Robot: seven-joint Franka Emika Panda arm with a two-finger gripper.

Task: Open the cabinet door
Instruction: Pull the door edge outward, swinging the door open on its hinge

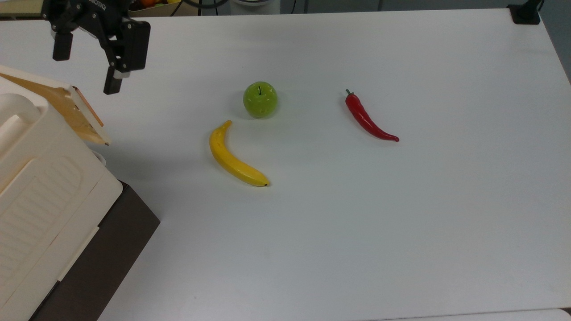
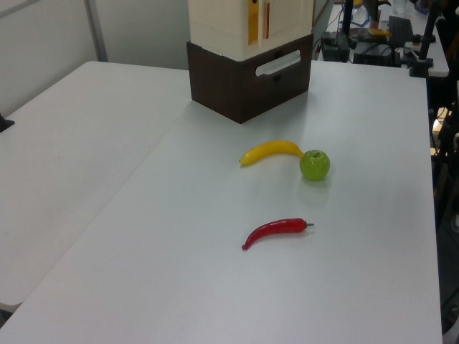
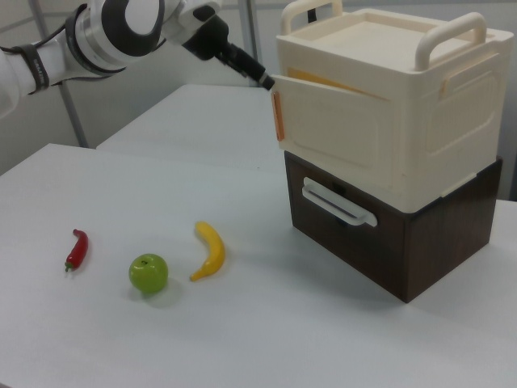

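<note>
Tool is released — fingers spread, nothing between them, hanging over the tabletop just off the door's handle edge in the top view; its upper body is cut off by the frame edge. In the right view the tool sits close to the door's top corner; contact there is hard to judge.

Door is ajar — a wedge gap shows tan inner face, copper handle on the free edge. In the left view the door shows its broad outer face. Interior is hidden.

Cabinet sits on a dark brown base, cropped at the top view's left.

Banana, apple and chilli lie well apart from the cabinet.
</note>
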